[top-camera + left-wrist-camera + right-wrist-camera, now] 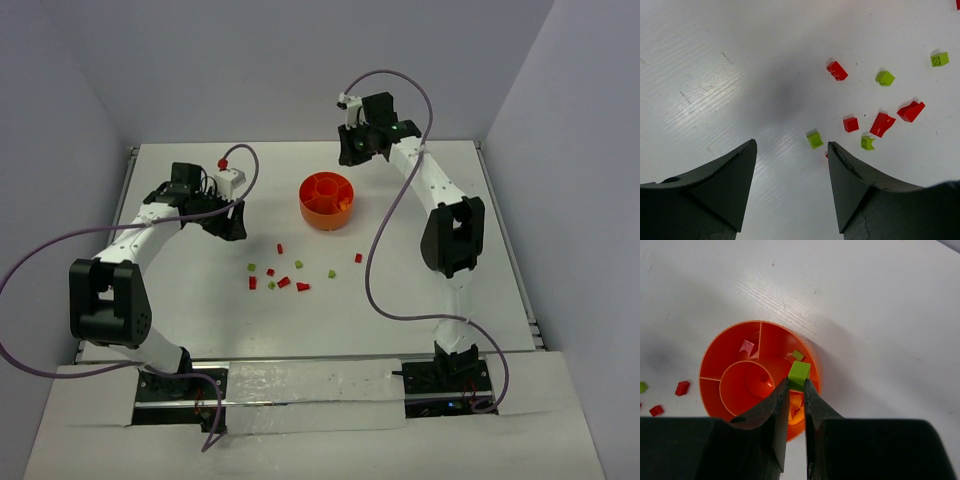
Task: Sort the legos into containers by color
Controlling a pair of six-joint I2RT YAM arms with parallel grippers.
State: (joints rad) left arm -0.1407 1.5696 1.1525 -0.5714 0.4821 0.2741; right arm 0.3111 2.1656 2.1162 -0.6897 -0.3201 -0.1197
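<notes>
So, here's where I'm at, left to right:

Left gripper (792,150): jaws wide apart, nothing between them. It hangs over the table (740,60), left of the scattered pieces.

Left fingers (735,175): dark and pointed. One green piece lies just beside the finger on the right of that view.

Loose legos (284,282): about ten on the table from my top view, only red and green as far as I can make out. They're spread in a loose patch between the two arms, nearer the bowl than the bases.

Same patch, left wrist view: I count four red and four green in plain sight, plus a red sliver half hidden behind the fingertip.

Stray red lego (358,258): off on its own, right of the patch.

Bowl (325,218): orange, round, upright toward the back of the table. It's well apart from the left gripper, with the right one hanging over its far side.

Compartments: dividers fan out from a central round cup (740,385).

Inside the bowl: a small green bit (797,355) in the compartment on the right of my right wrist view. There's a pale, glare-washed piece (746,346) one compartment over, and I can't tell its colour.

Right gripper (796,382): jaws narrow, pinching a green brick (799,371) right at the fingertips.

Green brick: held over the bowl between cup and outer wall, above the compartment with the green bit as far as I can tell. I can't say whether it touches the bowl.
</notes>
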